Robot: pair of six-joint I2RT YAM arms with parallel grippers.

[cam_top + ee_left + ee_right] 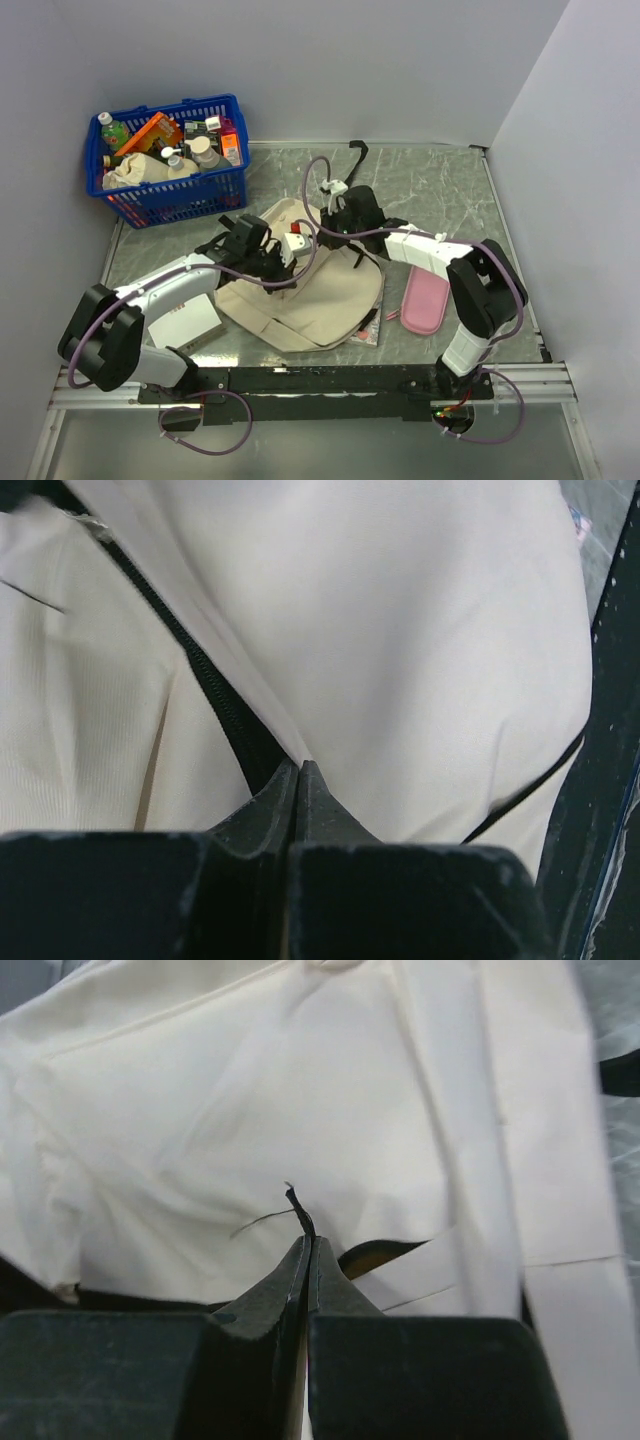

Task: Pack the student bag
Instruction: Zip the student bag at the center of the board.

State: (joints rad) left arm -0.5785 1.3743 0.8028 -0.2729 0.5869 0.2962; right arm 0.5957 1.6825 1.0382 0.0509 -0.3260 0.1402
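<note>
The student bag point(320, 295), cream-beige fabric, lies flat in the middle of the table. My left gripper point(283, 252) rests on its upper left part. In the left wrist view the left gripper point(297, 766) is shut, with a fold of the bag's fabric point(400, 630) running into its tips beside the black zipper point(215, 695). My right gripper point(338, 215) is at the bag's top edge. The right wrist view shows the right gripper point(310, 1239) shut on a thin black zipper pull cord point(297, 1203), which sticks out above its tips against the bag point(250, 1110).
A blue plastic basket point(225, 190) full of bottles and packets stands at the back left. A pink pouch point(425, 300) lies right of the bag. A white book point(190, 320) lies at its left, and a book corner point(371, 330) shows under its lower right edge.
</note>
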